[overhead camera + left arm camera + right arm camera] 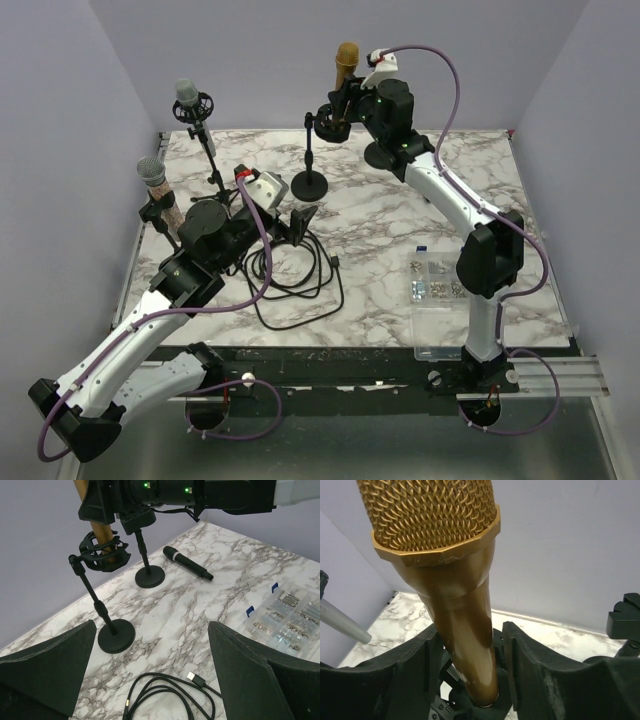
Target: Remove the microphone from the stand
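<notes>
You've got the microphone [347, 62] standing up in the stand [310, 183] at the back middle of the tabletop [370, 230], with the right tool [343, 103] pressed against it on both sides. A second stand [150, 576] sits just behind, a loose mic [187, 562] lying flat right of it. Two more mics [188, 95] on stands line the left edge. The cable [295, 275] lies in front, just by the left tool [150, 624]; parts box [440, 290] front right.
</notes>
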Controlling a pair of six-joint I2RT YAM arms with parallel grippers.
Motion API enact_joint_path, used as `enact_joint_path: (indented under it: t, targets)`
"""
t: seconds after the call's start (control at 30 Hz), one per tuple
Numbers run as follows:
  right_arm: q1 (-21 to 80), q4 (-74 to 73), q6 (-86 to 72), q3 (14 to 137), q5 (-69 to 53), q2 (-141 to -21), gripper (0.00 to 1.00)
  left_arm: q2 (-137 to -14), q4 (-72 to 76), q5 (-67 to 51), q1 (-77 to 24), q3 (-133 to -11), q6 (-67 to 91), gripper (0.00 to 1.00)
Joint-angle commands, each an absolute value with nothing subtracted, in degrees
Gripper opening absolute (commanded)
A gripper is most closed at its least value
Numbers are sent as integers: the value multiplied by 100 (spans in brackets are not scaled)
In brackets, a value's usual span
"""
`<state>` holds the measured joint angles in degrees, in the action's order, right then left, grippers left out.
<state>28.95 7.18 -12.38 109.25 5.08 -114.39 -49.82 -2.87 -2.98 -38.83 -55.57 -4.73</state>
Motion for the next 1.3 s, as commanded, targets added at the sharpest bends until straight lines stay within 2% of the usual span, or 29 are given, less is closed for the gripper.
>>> enact_joint_path:
  t: [0.0,0.07,0.17,0.33,0.43,0.67,0.97,1.13,1.23,1.27]
  targets:
    - [2965,788,-1118,11205,513,-11466,50,-4994,-169,-195,-3941,-5491,-537,98]
    - [3003,862,-1002,11228,564,-11405,34,-4985,-178,-236,-3954,-5502,-519,97]
    - [3015,701,-896,11536,685,-11326,28,-4964,-139,-156,-3974,-5461,-554,97]
    - [3015,701,-596,11773,921,-10948,27,-4936,-166,-177,-4004,-5476,-551,97]
    - [3011,781,-366,11775,1148,-10653,24,-4905,-156,-50,-4010,-5466,-613,97]
    - [3001,1680,888,10713,2505,-9869,17,-4900,-135,157,-4034,-5443,-659,97]
    - [2447,1570,2143,10129,3840,-10077,13,-4946,-121,72,-4051,-5445,-591,98]
    - [1823,1073,1899,9676,3917,-10194,12,-5060,-86,60,-4053,-5425,-568,97]
    - [1163,258,1359,9692,2885,-10416,14,-5140,-156,3,-4062,-5478,-510,97]
    - [920,-214,1105,9847,2598,-10597,10,-5143,-144,0,-4071,-5476,-510,97]
